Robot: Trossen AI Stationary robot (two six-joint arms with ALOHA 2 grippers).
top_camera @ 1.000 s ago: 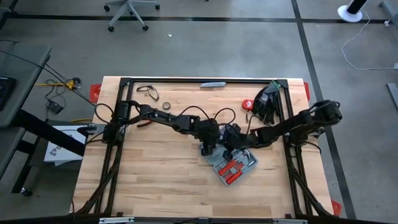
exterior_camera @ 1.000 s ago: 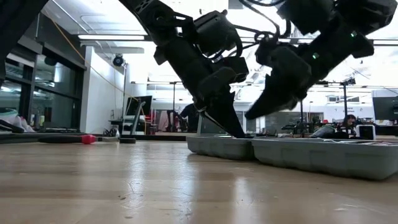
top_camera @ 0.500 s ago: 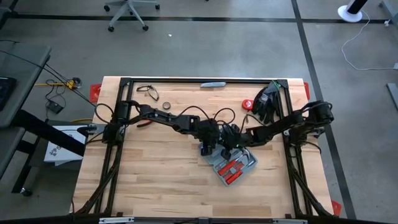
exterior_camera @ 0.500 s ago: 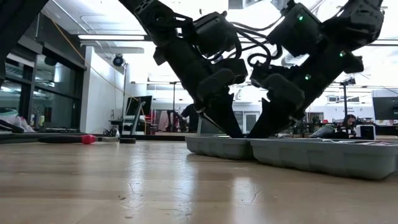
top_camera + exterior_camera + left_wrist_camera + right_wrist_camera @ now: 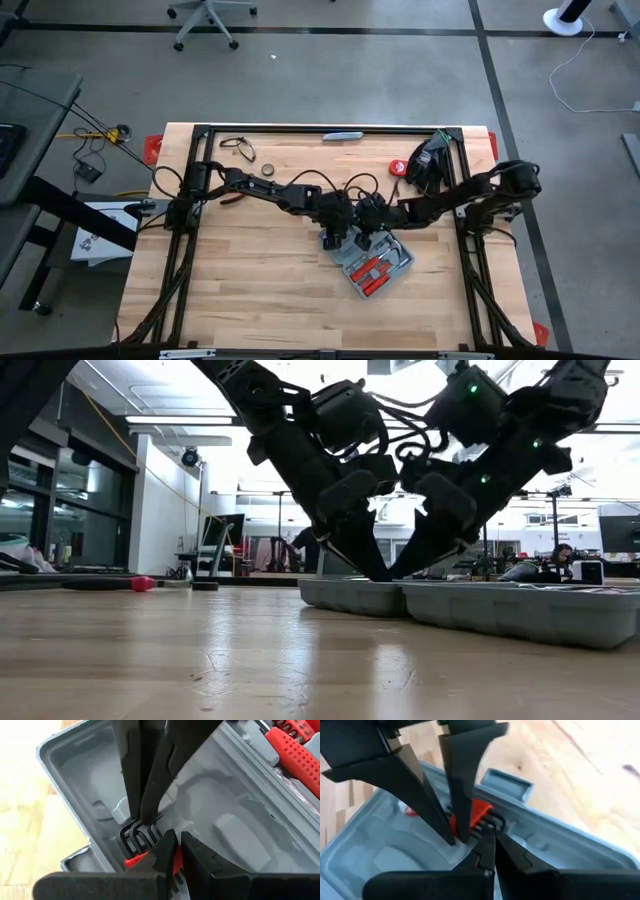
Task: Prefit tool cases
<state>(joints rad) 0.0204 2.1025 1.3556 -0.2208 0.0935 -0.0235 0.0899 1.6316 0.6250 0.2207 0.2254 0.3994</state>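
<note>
Left gripper (image 5: 172, 851) jaws nipping red hex-key holder (image 5: 135, 861) in tool case (image 5: 372, 264), right gripper (image 5: 490, 840) jaws clenched

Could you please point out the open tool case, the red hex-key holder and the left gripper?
Tool case (image 5: 385, 268): high view, open half holding red-handled tools.
Red hex-key holder (image 5: 479, 811): right wrist view, red body.
Left gripper (image 5: 178, 851): left wrist view, between fingertips.

Both dark six-joint arms stretched inward over table centre, left gripper (image 5: 333, 238) tilted down, fingers nearly closed, right gripper (image 5: 365, 236) angled down opposite it, fingers fully closed, the two fingertip pairs meeting almost tip to tip.
</note>
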